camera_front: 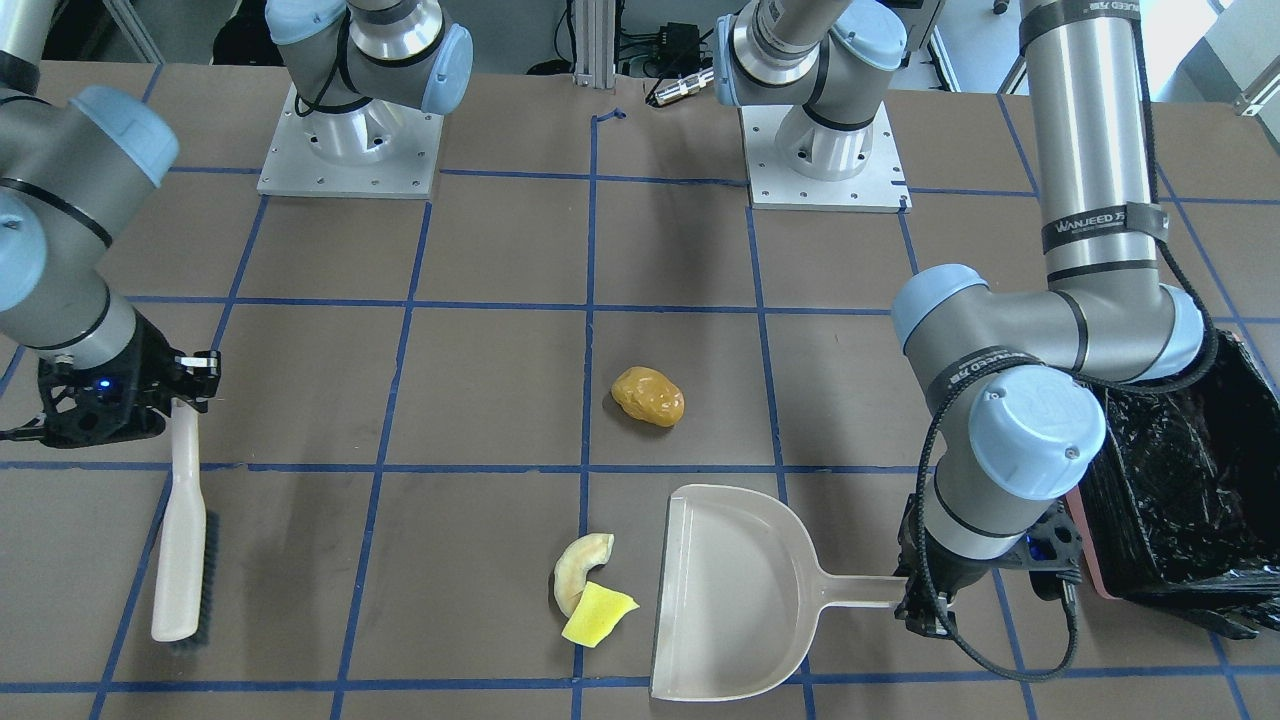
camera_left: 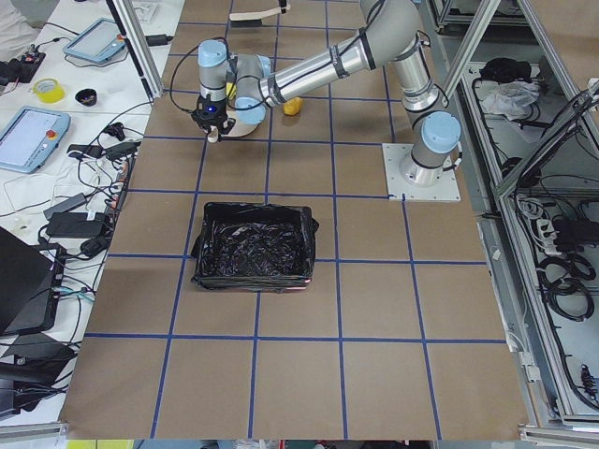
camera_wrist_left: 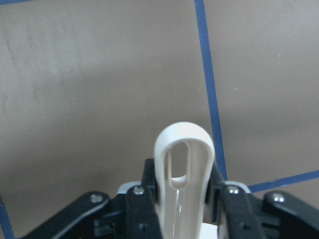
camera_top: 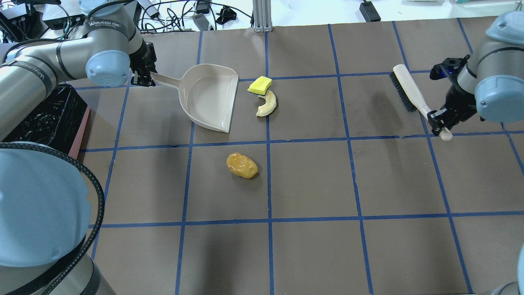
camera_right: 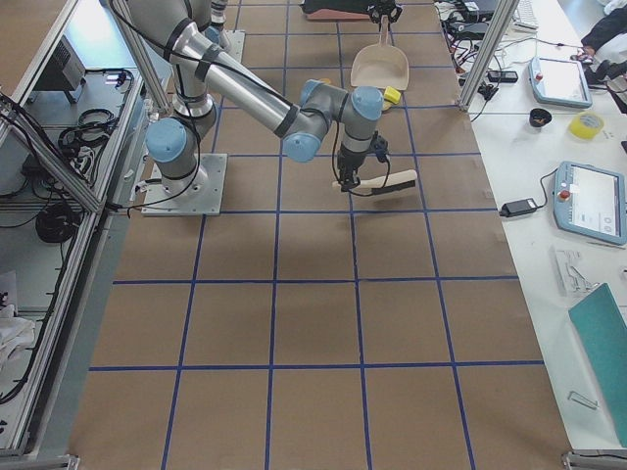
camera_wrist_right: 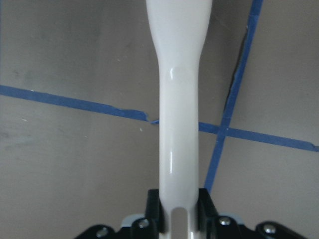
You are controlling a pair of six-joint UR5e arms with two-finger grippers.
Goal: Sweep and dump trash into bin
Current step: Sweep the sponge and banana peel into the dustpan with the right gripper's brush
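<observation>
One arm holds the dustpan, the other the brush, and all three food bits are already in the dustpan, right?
Only the last part is wrong. The overhead view shows the dustpan empty: the yellow wedge and cream slice lie on the table beside its mouth, the brown lump apart.

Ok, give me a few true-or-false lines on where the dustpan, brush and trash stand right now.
1. The left claw is shut on the dustpan handle. True.
2. The bread-like lump sits inside the dustpan. False: it lies on the table, apart from the pan, which holds nothing.
3. The yellow wedge and the cream slice lie touching, just off the pan's open edge. True.
4. The right claw is open and the brush lies loose. False: it is shut on the brush handle.
5. One piece of trash is in the bin. False: all three pieces are on the table, and the black liner shows nothing inside.
</observation>
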